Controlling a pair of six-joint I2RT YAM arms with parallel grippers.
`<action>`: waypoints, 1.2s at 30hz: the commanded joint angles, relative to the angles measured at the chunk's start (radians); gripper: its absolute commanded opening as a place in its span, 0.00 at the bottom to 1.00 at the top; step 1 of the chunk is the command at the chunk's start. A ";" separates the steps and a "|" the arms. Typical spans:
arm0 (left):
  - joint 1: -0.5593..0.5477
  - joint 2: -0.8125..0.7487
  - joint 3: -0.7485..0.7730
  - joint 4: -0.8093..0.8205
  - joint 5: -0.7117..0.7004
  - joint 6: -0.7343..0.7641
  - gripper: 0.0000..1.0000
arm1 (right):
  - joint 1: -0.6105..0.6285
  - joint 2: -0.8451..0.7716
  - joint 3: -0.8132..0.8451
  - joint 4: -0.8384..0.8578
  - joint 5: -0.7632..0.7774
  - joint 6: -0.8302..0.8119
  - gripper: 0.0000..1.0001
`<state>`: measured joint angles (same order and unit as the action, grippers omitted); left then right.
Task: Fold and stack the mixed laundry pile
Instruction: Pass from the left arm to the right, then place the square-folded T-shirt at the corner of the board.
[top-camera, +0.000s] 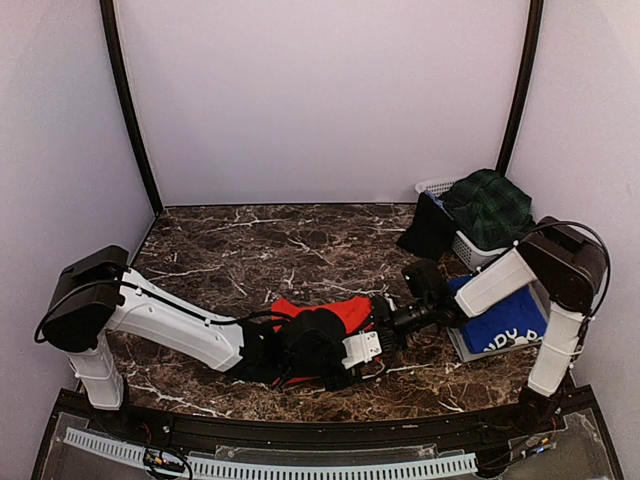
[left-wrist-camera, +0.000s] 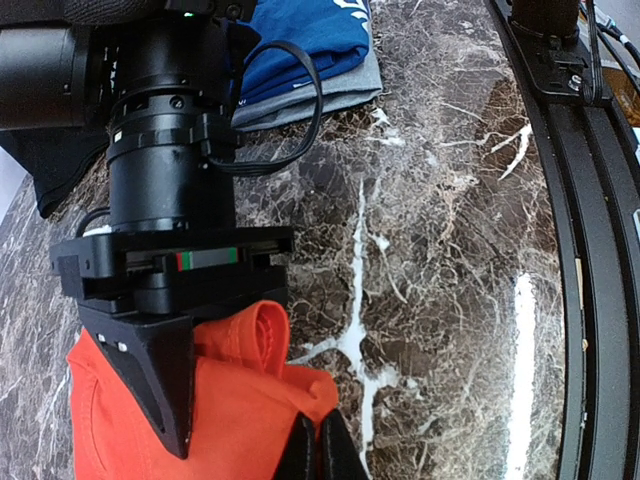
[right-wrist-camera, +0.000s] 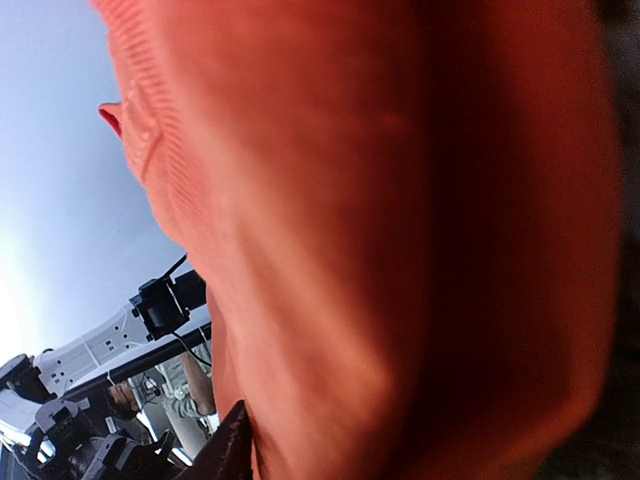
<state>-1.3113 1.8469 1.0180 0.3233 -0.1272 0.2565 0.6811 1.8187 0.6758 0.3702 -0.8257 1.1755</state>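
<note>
1. The left gripper (left-wrist-camera: 320, 442) has its jaws together, pinching the near edge of the red shirt (top-camera: 335, 308), which lies bunched on the marble worktop (top-camera: 250, 255) just behind it.
2. The right gripper (left-wrist-camera: 182, 388) comes in opposite the left one, close to it. It is closing on a raised fold of the same shirt, and one black finger (left-wrist-camera: 150, 380) lies over the cloth.
3. In the right wrist view the orange-red cloth fills most of the frame.
4. The blue T-shirt (top-camera: 502, 325) lies folded on a grey garment (left-wrist-camera: 335, 95) behind the right gripper. Its white print shows only partial letters, too cut off to read.
5. Farther behind, a white basket (top-camera: 470, 250) holds the tartan skirt (top-camera: 490, 208), with a black garment (top-camera: 428, 228) hanging over its side.
6. A small green-and-red strip (left-wrist-camera: 207, 258) sits on the right gripper's body and carries no legible writing.
</note>
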 joint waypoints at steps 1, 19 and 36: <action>-0.008 -0.050 -0.021 0.044 0.016 0.020 0.00 | 0.008 0.045 0.054 0.024 -0.023 -0.008 0.27; -0.009 -0.119 -0.060 -0.014 -0.028 -0.082 0.68 | -0.015 -0.367 0.187 -0.964 0.331 -0.493 0.00; -0.009 -0.150 -0.149 0.067 0.007 -0.092 0.70 | -0.148 -0.690 0.452 -1.599 0.851 -0.648 0.00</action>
<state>-1.3167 1.7519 0.8734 0.3664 -0.1425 0.1787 0.5446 1.1255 1.0695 -1.0782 -0.1368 0.5827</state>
